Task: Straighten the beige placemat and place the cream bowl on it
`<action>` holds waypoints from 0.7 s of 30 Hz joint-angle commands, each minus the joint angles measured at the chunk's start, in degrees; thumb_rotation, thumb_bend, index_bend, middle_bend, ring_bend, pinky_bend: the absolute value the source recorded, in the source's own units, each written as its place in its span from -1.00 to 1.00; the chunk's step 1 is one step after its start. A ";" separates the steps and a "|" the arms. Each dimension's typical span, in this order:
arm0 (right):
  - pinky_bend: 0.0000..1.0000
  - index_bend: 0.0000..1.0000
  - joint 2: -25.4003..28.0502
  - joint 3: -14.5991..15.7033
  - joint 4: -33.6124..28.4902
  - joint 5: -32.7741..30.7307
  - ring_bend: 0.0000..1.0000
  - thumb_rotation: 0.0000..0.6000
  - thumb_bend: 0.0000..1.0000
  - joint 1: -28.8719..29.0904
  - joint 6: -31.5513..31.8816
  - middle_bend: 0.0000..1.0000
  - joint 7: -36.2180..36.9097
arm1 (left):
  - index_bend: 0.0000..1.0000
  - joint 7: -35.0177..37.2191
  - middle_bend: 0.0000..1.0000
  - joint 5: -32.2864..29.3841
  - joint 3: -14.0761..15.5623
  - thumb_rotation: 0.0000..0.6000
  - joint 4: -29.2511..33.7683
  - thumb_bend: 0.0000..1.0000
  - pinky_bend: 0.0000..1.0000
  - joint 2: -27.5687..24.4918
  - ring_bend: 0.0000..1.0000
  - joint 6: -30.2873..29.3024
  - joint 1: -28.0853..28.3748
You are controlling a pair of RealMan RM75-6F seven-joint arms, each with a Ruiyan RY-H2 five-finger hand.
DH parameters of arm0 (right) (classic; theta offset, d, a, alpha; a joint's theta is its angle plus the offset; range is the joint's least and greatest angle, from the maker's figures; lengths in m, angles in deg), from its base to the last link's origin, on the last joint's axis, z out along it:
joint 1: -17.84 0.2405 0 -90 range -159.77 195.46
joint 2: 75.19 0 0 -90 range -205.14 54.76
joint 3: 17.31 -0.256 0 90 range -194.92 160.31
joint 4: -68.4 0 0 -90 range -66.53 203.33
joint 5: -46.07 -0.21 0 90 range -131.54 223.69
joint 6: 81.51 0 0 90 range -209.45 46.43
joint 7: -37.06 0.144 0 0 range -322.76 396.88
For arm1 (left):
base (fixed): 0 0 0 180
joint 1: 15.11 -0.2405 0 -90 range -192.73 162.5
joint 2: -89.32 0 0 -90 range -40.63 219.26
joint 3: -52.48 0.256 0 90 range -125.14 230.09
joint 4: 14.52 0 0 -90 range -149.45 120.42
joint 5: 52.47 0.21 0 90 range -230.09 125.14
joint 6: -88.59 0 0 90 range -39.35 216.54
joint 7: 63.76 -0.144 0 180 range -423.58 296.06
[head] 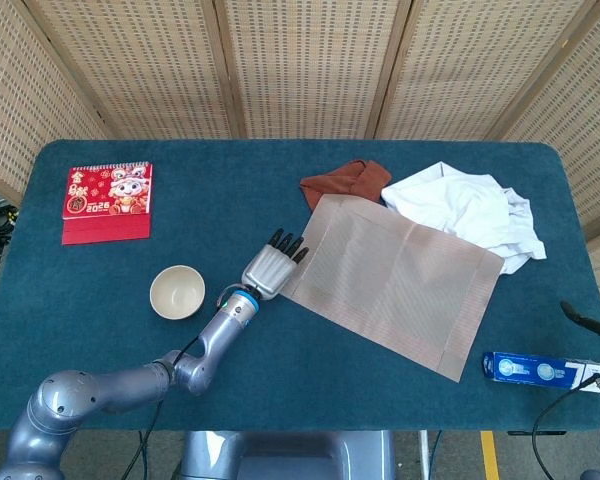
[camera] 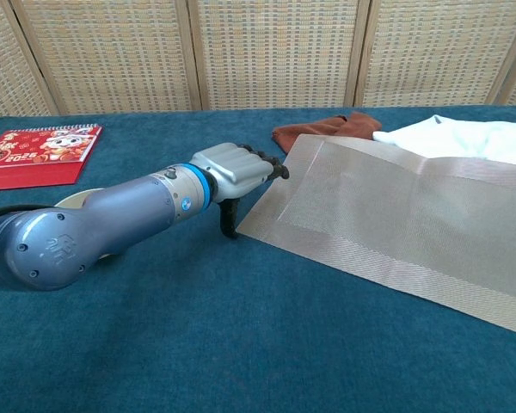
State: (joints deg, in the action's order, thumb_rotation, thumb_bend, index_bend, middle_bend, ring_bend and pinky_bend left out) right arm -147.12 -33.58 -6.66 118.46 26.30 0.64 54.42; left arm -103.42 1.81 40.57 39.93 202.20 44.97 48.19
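The beige placemat (head: pixel 395 280) lies skewed on the blue table, its left corner pointing at my left hand (head: pixel 272 268). The hand holds nothing. Its fingers (camera: pixel 262 168) stretch out flat over the mat's left edge, and the thumb points down to the table just beside the mat's corner (camera: pixel 241 231). The cream bowl (head: pixel 177 292) stands upright and empty to the left of the hand, apart from it. In the chest view my forearm hides most of the bowl (camera: pixel 73 200). My right hand (head: pixel 592 325) shows only partly at the right edge, fingers spread, holding nothing.
The placemat's far right corner overlaps a white cloth, and a brown cloth (head: pixel 345 180) touches its far left corner. A red calendar (head: pixel 107 202) lies at the far left. A blue box (head: pixel 540 369) sits near the front right edge.
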 commanded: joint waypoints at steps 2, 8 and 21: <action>-1.00 -0.73 -0.01 -0.14 0.12 0.04 -1.00 1.00 -0.41 -0.07 0.17 -1.00 0.45 | -0.79 0.41 -1.00 1.07 -0.23 1.00 -2.10 -0.58 -1.00 1.68 -1.00 -0.86 0.61; -1.00 -0.73 0.07 -0.35 0.06 0.15 -1.00 1.00 -0.41 -0.20 0.41 -1.00 1.27 | -0.77 1.28 -1.00 3.42 -0.55 1.00 -6.76 -0.45 -1.00 5.18 -1.00 -2.19 1.70; -1.00 -0.72 0.37 -0.45 -0.29 0.40 -1.00 1.00 -0.41 -0.35 0.49 -1.00 1.98 | -0.62 4.84 -1.00 7.21 -1.02 1.00 -11.09 0.22 -1.00 8.20 -1.00 -2.78 1.64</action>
State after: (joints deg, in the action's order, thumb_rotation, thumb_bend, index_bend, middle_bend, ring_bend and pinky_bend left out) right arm -146.76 -34.04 -6.94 118.85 25.95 1.12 56.41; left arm -98.70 8.87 39.64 29.00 210.25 42.29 49.85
